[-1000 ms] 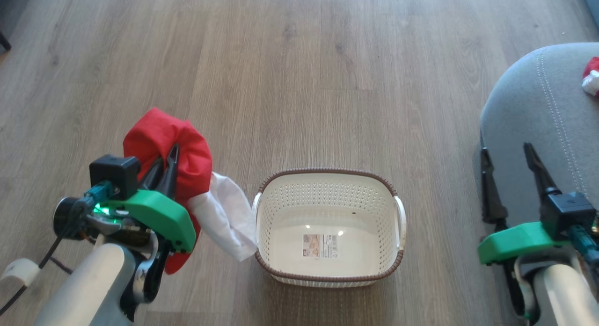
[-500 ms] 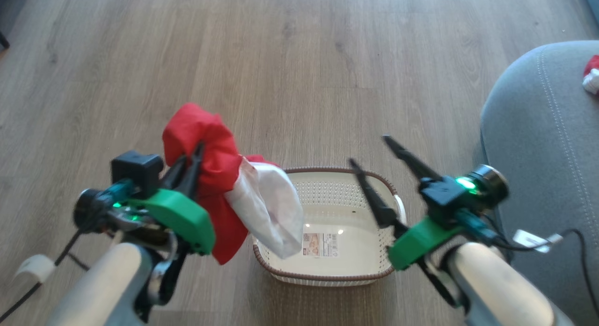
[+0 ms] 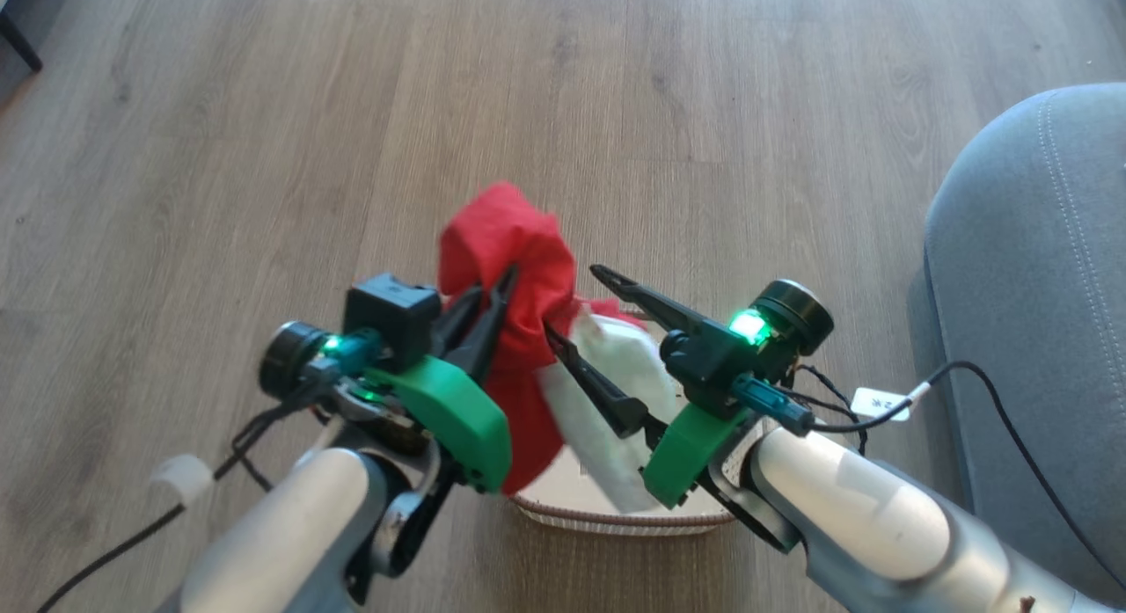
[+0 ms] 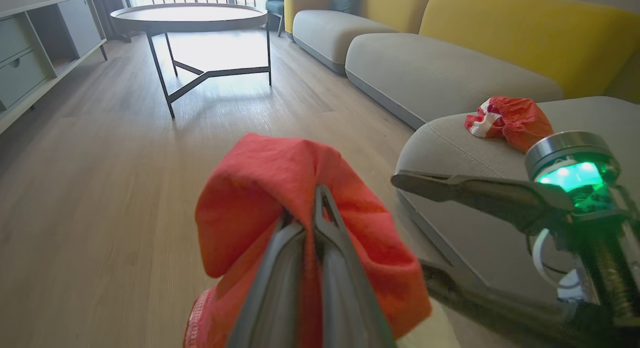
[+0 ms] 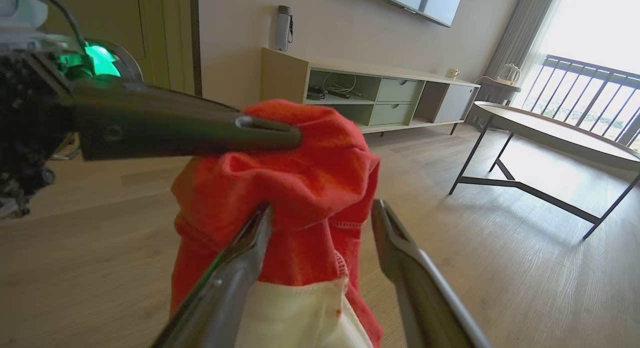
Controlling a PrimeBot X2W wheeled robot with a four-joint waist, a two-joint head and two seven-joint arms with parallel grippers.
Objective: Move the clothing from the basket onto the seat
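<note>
The basket [image 3: 616, 518] rim shows at 6 o'clock under the arms. Above it, the left gripper [image 3: 503, 279] is clenched on the red clothing [image 3: 506, 235], whose white part hangs toward the basket. The right gripper [image 3: 572, 298], jaws spread wide, sits just beside the cloth at its 3 o'clock. Farther off at 3 o'clock, the seat [image 3: 1029, 270] bears a second garment [image 4: 507, 122].

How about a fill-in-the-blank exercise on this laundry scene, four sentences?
1. The left claw is shut on the ____ fabric of the clothing.
2. The right claw beside it stands ____.
3. The basket has a rim coloured ____.
4. Another garment lies on the seat, which is coloured ____.
Missing words: red; open; brown; grey.
</note>
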